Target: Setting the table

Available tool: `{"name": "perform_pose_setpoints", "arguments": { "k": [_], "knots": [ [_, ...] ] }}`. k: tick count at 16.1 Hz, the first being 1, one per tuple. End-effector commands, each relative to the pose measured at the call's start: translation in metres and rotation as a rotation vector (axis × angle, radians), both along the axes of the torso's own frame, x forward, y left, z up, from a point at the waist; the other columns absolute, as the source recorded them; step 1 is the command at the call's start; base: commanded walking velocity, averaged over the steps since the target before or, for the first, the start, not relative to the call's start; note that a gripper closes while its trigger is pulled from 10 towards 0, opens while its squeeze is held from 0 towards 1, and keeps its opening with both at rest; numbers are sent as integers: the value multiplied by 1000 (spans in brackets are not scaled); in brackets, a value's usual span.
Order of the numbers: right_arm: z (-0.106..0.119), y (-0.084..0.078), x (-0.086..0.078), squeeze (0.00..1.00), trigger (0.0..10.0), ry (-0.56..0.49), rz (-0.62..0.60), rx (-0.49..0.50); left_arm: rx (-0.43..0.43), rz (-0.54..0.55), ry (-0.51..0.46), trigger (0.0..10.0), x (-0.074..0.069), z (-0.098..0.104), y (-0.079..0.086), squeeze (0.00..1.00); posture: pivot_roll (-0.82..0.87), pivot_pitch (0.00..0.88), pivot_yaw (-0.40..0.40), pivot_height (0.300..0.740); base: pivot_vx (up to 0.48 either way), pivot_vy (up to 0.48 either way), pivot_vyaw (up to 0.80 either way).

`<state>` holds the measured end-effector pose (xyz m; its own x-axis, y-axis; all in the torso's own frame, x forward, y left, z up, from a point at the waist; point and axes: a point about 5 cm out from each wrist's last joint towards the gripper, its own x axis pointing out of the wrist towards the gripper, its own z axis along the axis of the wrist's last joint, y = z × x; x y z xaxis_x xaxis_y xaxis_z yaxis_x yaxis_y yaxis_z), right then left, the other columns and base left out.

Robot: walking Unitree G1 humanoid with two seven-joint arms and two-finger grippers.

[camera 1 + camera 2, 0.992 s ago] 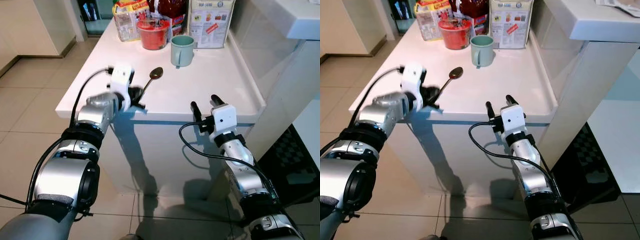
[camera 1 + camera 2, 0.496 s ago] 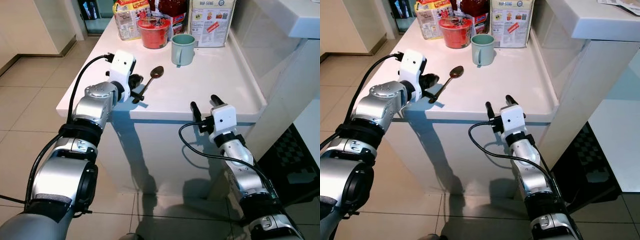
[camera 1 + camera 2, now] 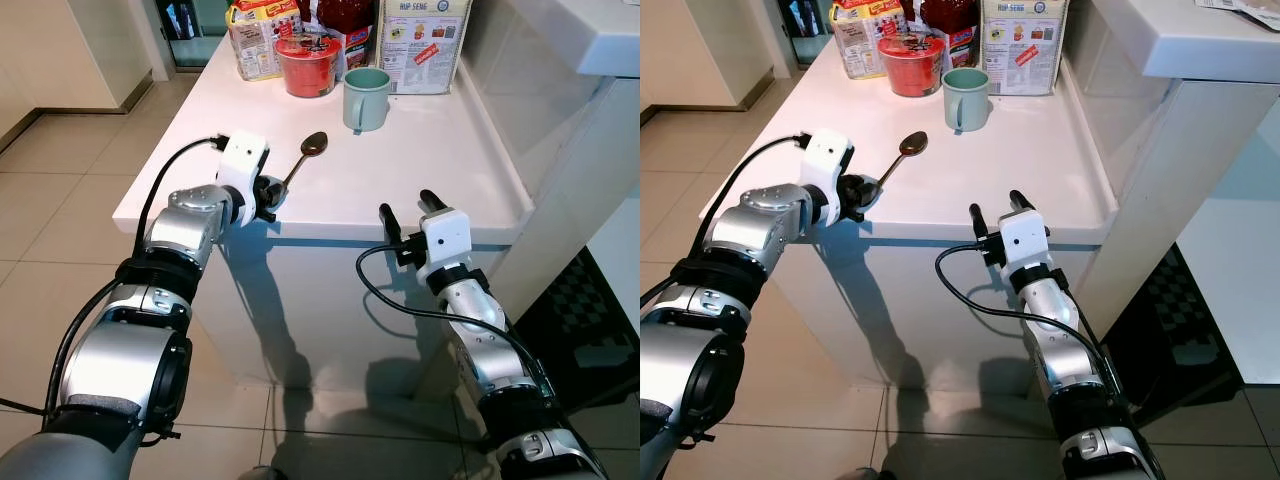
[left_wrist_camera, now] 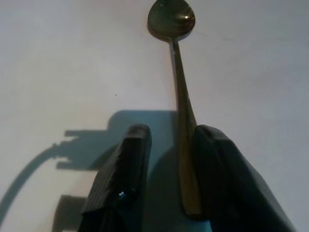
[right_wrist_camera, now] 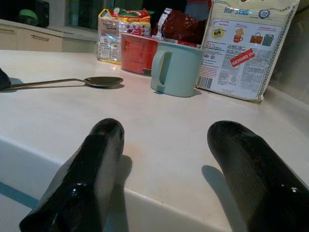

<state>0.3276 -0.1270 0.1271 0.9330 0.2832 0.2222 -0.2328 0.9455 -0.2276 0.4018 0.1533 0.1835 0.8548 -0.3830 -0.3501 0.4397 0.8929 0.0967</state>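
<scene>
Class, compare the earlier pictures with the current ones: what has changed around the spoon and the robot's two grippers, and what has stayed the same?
The left gripper has moved slightly by the spoon on the white table and is open; the handle now lies loose between its fingers. Earlier the spoon lay in the same place. The right gripper, mug and red tub stayed as they were.

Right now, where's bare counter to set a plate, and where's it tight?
Free: the white counter between the spoon and the right edge, in front of the green mug, ahead of the right hand. Crowded: the far end, where the red cup and packets stand. The left hand is at the spoon's handle.
</scene>
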Motion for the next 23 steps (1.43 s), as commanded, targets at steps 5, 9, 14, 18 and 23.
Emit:
{"name": "perform_pose_setpoints", "arguments": {
  "k": [5, 9, 14, 18, 23],
  "knots": [
    [0, 4, -1, 0, 10000, 1, 13, -8, -38, 84, 166, 10000, -8, -29, 19, 1000, 23, 68, 62, 740, 0, 0, 0],
    [0, 4, -1, 0, 10000, 4, 16, -8, -12, 86, 211, 10000, -12, -41, 21, 1000, 23, 73, 64, 740, 0, 0, 0],
    [-3, 3, -4, 0, 10000, 12, 10, -7, 15, 65, 263, 10000, -22, -60, 21, 1000, 27, 71, 75, 740, 0, 0, 0],
    [-7, 4, -4, 0, 10000, 27, 14, -9, 21, 69, 297, 10000, -33, -73, 26, 1000, 43, 72, 70, 740, 0, 0, 0],
    [-8, 4, -3, 0, 10000, 36, 20, -16, 35, 117, 236, 10000, -27, -53, 33, 0, 43, 63, 65, 740, 0, 0, 0]
  ]
}}
